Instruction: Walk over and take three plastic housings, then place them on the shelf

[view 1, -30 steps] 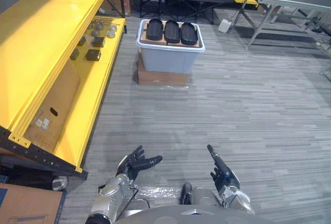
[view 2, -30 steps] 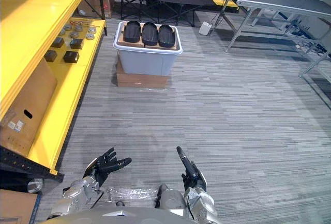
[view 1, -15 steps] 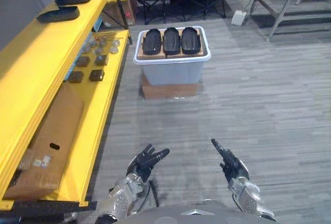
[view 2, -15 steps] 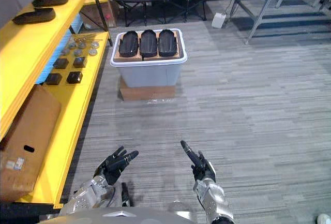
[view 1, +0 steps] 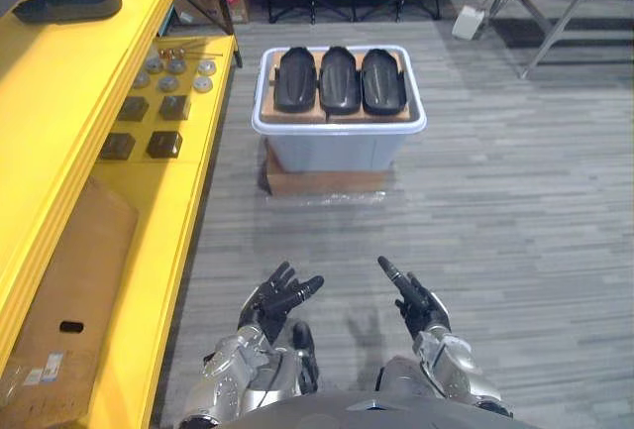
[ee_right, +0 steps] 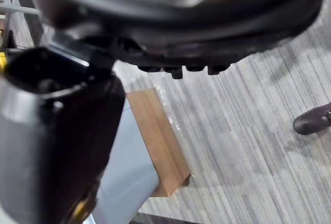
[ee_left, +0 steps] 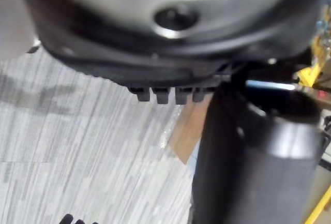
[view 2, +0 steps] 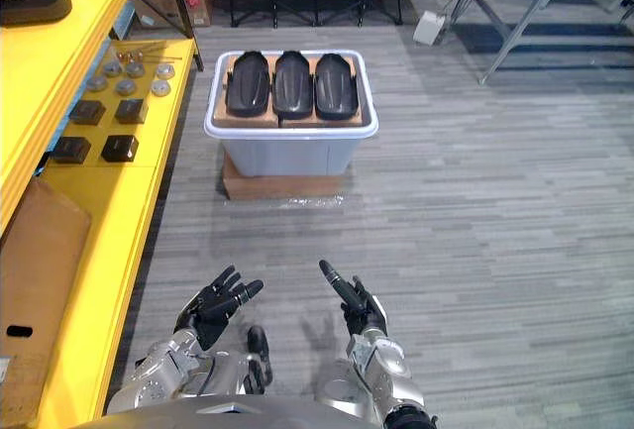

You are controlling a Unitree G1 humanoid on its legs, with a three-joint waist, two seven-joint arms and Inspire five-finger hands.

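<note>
Left eye view: three black oval plastic housings (view 1: 339, 80) lie side by side on a brown cardboard sheet (view 1: 278, 115) atop a pale grey plastic bin (view 1: 337, 152). The bin is itself raised on a brown cardboard box (view 1: 327, 183) on the grey striped floor (view 1: 515, 211), and the stacking probably lifts the housings to a height the hands can reach. A long yellow metal shelf (view 1: 59, 122) runs along the robot's left. Its upper level carries similar black housings (view 1: 67, 1) and its lower level small dark square blocks (view 1: 163, 144), so the destination lies close beside the pick-up point. The left hand (view 1: 282, 295) and right hand (view 1: 411, 295) are low in front, well short of the bin, with fingers straight and spread and nothing held, apparently carried ready for the walk up. Right eye view: the arrangement is the same, with the left hand (view 2: 218, 302) and right hand (view 2: 352, 300) apart from each other, both empty, and the bin straight ahead. Left wrist view: the fingers (ee_left: 165, 95) show end-on as short stubs with nothing in hold, and a corner of the cardboard box (ee_left: 189, 131) lies past them. Right wrist view: the fingers (ee_right: 181, 70) are likewise extended and empty, with the bin wall (ee_right: 126, 182) and the cardboard box (ee_right: 160, 146) beyond. Judged stage: approach, with no housing yet taken.
</note>
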